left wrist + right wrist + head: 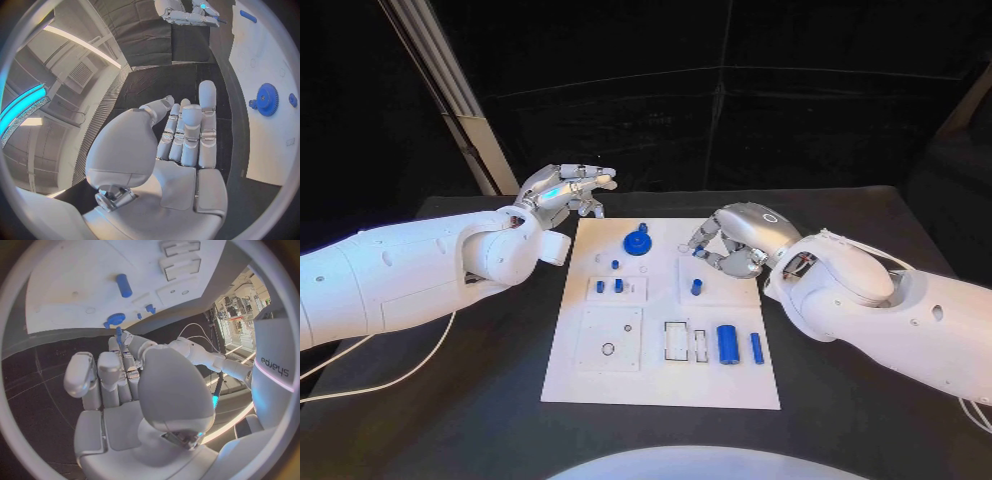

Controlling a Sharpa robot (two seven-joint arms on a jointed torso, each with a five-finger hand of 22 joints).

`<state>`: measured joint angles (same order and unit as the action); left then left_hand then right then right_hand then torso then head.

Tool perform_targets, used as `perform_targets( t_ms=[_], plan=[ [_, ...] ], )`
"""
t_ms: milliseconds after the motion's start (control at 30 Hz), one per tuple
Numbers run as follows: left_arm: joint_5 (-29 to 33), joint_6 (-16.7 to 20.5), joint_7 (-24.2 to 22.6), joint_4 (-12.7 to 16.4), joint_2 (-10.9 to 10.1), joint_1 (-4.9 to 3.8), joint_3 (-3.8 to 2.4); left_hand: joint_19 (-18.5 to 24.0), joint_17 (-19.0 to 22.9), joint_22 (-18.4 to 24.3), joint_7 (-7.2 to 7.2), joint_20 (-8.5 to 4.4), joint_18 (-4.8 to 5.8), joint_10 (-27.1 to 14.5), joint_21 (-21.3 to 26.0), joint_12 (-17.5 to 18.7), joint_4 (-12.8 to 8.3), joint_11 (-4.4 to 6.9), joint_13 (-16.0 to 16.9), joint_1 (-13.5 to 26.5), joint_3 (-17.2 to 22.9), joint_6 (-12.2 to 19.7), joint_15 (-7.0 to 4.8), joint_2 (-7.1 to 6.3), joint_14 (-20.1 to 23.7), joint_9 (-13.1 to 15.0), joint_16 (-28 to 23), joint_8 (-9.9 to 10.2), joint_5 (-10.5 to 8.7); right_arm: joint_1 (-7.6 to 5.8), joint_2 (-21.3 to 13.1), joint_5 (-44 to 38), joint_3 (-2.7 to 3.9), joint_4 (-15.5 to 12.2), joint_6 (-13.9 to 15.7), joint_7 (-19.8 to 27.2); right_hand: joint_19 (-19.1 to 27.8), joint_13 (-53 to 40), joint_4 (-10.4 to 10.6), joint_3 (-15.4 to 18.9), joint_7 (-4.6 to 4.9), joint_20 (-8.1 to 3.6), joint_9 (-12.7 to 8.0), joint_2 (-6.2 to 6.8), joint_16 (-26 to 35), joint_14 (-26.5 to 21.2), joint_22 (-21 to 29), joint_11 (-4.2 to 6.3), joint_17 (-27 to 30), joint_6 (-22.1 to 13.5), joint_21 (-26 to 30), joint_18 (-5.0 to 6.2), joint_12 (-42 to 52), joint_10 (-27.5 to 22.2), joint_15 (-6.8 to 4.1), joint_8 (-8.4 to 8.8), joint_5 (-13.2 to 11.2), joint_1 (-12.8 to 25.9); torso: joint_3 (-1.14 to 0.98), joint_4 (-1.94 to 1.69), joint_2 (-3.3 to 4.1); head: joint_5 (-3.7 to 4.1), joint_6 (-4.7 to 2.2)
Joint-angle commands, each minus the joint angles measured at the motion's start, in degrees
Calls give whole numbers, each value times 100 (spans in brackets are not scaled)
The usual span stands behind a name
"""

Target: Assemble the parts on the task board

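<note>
In the head view, the task board [661, 385] lies in the middle of the table. A blue gear [638, 243] sits near its far edge, small blue pegs [609, 286] stand in a block left of centre, one peg [697, 287] stands right of centre, and a blue cylinder [727, 343] and a thin blue pin [756, 347] lie at the near right. The left hand [571, 189] hovers off the board's far left corner; the right hand [727, 243] hangs over the board's far right part, fingers curled.

In the left wrist view, the left hand [181, 145] is part open, fingers partly bent and holding nothing, with the gear [267, 99] off to one side.

In the right wrist view, the right hand [125, 375] seems to pinch a small blue part [119, 333] at its fingertips. That grip looks slight: the part could tilt or drop on the way to its socket, or knock the standing pegs nearby.
</note>
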<state>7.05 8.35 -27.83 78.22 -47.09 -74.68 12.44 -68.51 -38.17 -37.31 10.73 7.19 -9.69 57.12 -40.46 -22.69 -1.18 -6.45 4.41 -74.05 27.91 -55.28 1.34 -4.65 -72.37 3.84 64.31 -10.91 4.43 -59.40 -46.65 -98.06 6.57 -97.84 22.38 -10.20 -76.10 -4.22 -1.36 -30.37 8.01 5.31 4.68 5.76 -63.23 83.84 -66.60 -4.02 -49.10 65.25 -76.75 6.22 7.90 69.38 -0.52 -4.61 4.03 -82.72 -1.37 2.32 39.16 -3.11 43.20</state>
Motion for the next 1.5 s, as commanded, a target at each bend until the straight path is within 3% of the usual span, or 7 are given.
perform_targets(
  t_ms=[33, 367, 667, 867, 1233, 1367, 1500],
  plan=[
    [16, -82, -47, -10, 33, -8, -5, -44, 10, 8, 5, -6, -82, -26, 25, -22, -9, -2, 9, -11, -38, 23, 12, 29, 25, 8, 23, -35, 2, 8, 109, 535, 0, -5, 395, 405, -36, 0, -44, -11, 42, 2, -7, -14, -20, 18, -13, -20, -3, 3, -31, -103, -7, 7, -19, 37, 38, -29, 7, -16, 2, -66, -23],
    [16, -98, -52, -44, 123, -8, -6, -45, 11, 9, 4, -6, -82, -29, 26, -24, -11, -2, 8, -13, -39, 22, 12, 31, 25, 9, 23, -37, 1, 322, 542, 555, 0, 67, 143, 586, -42, 1, -58, -24, 47, 5, -9, -19, -27, 18, -24, -25, -7, -2, -40, -105, -10, 1, -16, 45, 54, -35, 2, 1, 2, -371, 63],
    [16, -101, -51, -72, 193, -10, -7, -46, 9, 10, 5, -6, -82, -35, 27, -25, -16, -2, 8, -16, -43, 23, 12, 29, 25, 9, 26, -39, 0, 578, 941, 331, -10, 274, -176, 605, -49, 0, -74, -43, 52, 7, -11, -34, -42, 20, -38, -29, -23, -2, -50, -107, -10, -2, -12, 50, 72, -44, -2, 5, 4, -613, 209],
    [16, -120, -45, -86, 241, -10, -7, -47, 11, 11, 5, -6, -82, -38, 28, -26, -17, -3, 7, -17, -45, 24, 12, 29, 25, 9, 26, -39, -1, 665, 1129, 211, -26, 420, -355, 580, -82, -1, -80, -52, 54, 9, -10, -44, -47, 20, -96, -30, -27, 0, -83, -120, -8, -1, -11, 51, 80, -47, 2, -1, 6, -659, 258],
    [16, -140, -40, -94, 287, -14, -8, -47, 20, 12, 5, -6, -82, -41, 29, -28, -19, -3, 7, -19, -45, 25, 13, 33, 29, 9, 23, -41, 0, 717, 1305, -34, -177, 594, -560, 536, -86, -1, -86, -57, 55, 10, -10, -49, -43, 18, -103, -31, -17, 1, -88, -121, -8, 0, -10, 51, 85, -49, 4, 7, 5, -720, 335],
    [15, -145, -36, -98, 298, -15, -9, -47, 20, 12, 5, -6, -82, -41, 29, -28, -19, -3, 7, -19, -45, 25, 13, 33, 29, 9, 23, -41, 0, 723, 1369, -87, -198, 645, -629, 537, -86, -1, -86, -57, 55, 10, -10, -49, -43, 18, -103, -31, -17, 1, -88, -121, -8, 0, -10, 51, 85, -49, -5, 5, 5, -749, 357],
    [15, -146, -34, -98, 298, -16, -9, -48, 27, 13, 6, -6, -81, -48, 31, -30, -25, -3, 6, -26, -47, 27, 13, 35, 32, 8, 22, -43, 0, 731, 1410, -108, -208, 675, -753, 555, -88, -2, -87, -52, 60, 12, -11, -45, -45, 18, -107, -36, -16, 0, -92, -122, -8, -4, -7, 55, 73, -32, 0, -1, 3, -746, 374]
  ],
)
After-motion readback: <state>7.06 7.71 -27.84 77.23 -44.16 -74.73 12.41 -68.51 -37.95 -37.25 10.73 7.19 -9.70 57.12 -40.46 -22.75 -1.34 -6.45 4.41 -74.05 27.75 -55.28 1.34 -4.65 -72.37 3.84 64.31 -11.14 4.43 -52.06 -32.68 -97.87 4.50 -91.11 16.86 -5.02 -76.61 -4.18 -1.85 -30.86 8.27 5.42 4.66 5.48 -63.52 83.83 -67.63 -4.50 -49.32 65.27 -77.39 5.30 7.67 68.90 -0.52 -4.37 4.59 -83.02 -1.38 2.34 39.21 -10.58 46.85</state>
